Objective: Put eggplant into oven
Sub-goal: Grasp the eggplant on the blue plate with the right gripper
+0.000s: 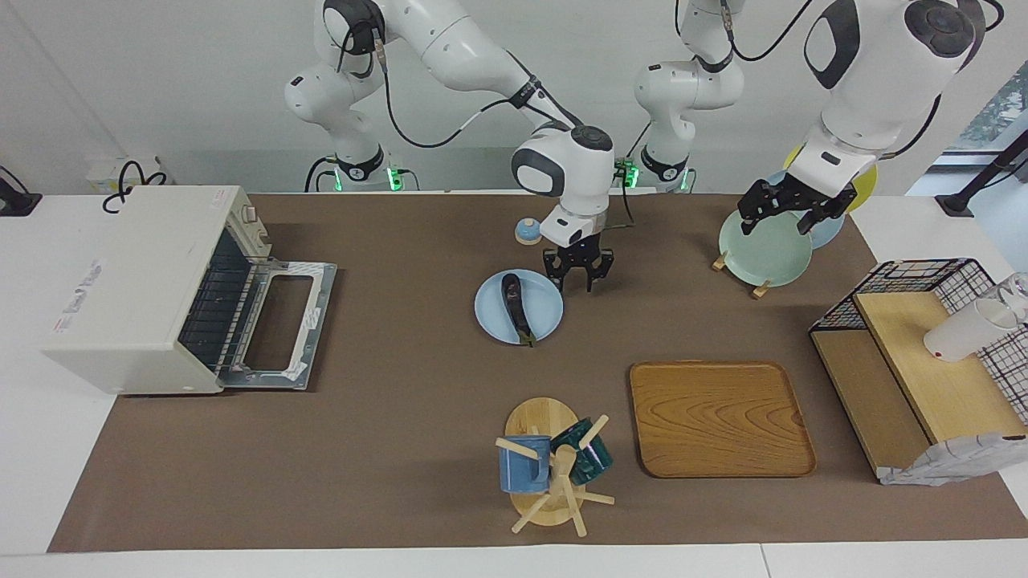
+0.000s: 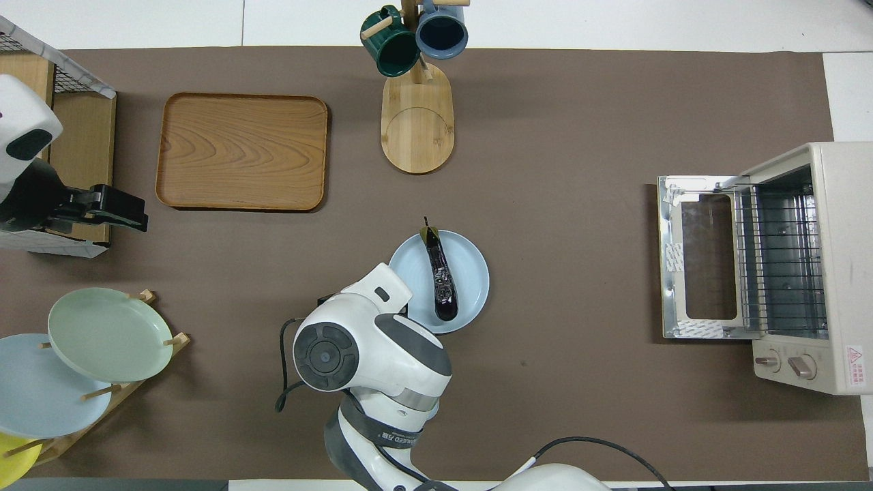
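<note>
Eggplant, slim, glossy and dark purple-black [image 1: 516,305], lies on a round pale blue plate [image 1: 546,315] near the middle of the brown table mat, its brownish-green stem tip poking over the plate's rim away from the robots. The right gripper [image 1: 579,275] hangs just beside the plate, toward the left arm's end of the table, its black fingers partly spread with nothing between them, clear of the eggplant. The boxy off-white toaster oven [image 1: 136,281] stands at the right arm's end of the table, well apart from the plate, its glass door dropped flat and the wire rack showing inside. The left gripper [image 1: 791,210] waits high up near a pale green plate [image 1: 763,257] on a wooden rack, fingers spread wide and empty.
</note>
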Motion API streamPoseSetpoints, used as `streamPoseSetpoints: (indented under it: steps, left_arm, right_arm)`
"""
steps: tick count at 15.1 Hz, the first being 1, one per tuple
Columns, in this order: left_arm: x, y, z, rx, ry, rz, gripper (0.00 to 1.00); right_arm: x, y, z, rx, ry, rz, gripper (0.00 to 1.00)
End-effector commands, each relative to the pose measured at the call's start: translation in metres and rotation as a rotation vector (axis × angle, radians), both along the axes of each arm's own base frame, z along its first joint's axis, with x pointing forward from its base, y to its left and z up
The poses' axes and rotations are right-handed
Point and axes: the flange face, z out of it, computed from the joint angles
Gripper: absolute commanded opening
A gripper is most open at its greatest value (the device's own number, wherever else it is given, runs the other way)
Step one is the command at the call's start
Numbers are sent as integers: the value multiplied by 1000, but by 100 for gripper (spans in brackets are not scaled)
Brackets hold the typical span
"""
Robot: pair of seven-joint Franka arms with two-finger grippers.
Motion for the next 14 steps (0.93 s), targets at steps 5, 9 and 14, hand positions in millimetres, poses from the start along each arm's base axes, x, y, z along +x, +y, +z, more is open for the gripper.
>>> streamPoseSetpoints:
  steps: [5, 9, 14]
  left_arm:
    - [-3, 3, 4, -11, -16, 6, 100]
    - [-6, 3, 7, -10, -16, 11, 100]
    - [-6, 4, 7, -10, -16, 12, 100]
  right_arm:
    - [20, -30, -3, -67, -44, 165, 60]
    - [13, -31, -12, -48, -51, 186, 48]
    - [-2, -34, -24, -55, -36, 202, 13]
